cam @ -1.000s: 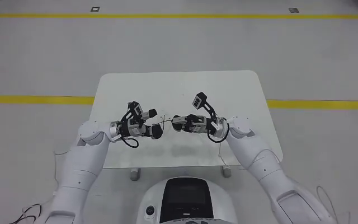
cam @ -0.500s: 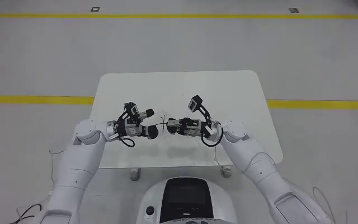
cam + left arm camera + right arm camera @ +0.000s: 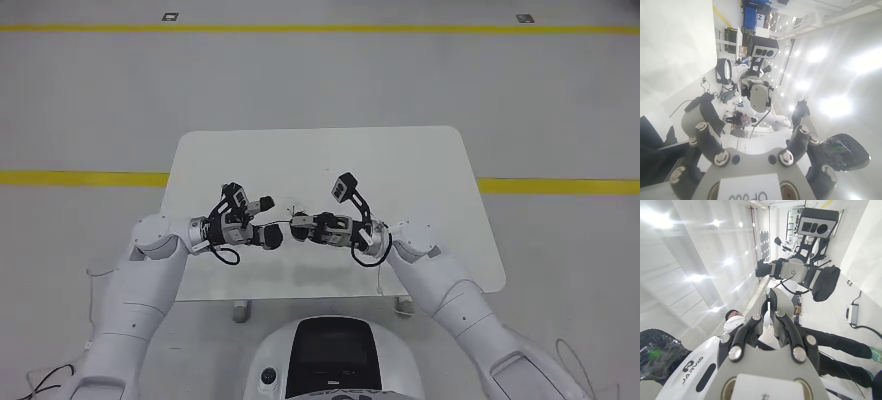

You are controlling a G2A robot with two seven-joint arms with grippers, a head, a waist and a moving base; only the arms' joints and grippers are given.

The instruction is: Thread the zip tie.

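While both arms hang above the middle of the white table (image 3: 400,160), their grippers face each other tip to tip, close but not touching. The left gripper (image 3: 270,221) stands wide. In its own wrist view its two dark-tipped fingers (image 3: 702,106) are spread far apart, and the other arm's gripper shows farther off in the gap. The right gripper (image 3: 297,228) is narrow, its fingers (image 3: 783,302) drawn almost together with only a slim slot between them. The zip tie (image 3: 290,213) (from above, no more than a thin black line) sits in the air between the two grippers, above the table and right at the right gripper's tips. It seems pinched there, and the strap shows as a thin dark curve in the right wrist view.
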